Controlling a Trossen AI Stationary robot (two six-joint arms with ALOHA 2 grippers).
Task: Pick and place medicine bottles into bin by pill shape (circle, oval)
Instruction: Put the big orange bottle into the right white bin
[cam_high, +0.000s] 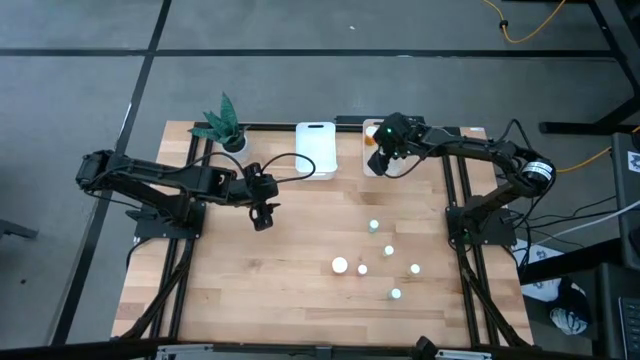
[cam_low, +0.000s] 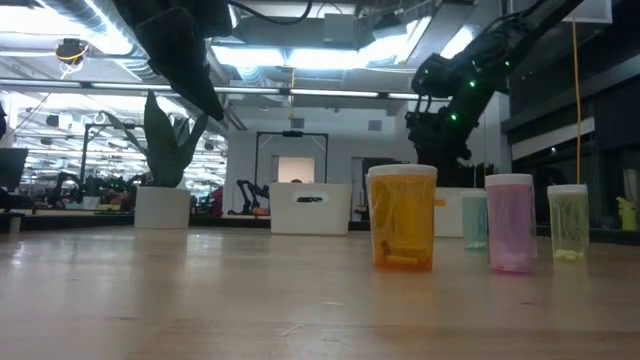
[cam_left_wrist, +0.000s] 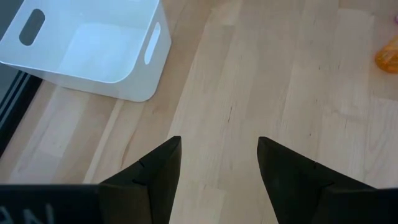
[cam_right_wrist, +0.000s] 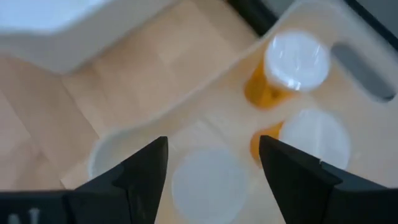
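right claw (cam_right_wrist: 211, 165) over the right bin (cam_right_wrist: 348, 37)
its fingers stand apart, gripping nothing; white-capped orange bottles (cam_right_wrist: 289, 65) sit in the bin just below. left claw (cam_left_wrist: 217, 163) hangs open above bare bench (cam_left_wrist: 280, 74).

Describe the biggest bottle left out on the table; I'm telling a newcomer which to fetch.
Start at the light wooden table and find the loose cluster of small round bottles on its right half. The one you want is the white-capped orange medicine bottle at the cluster's left edge. Its cap is clearly broader than those of the smaller pale greenish bottles beside it.
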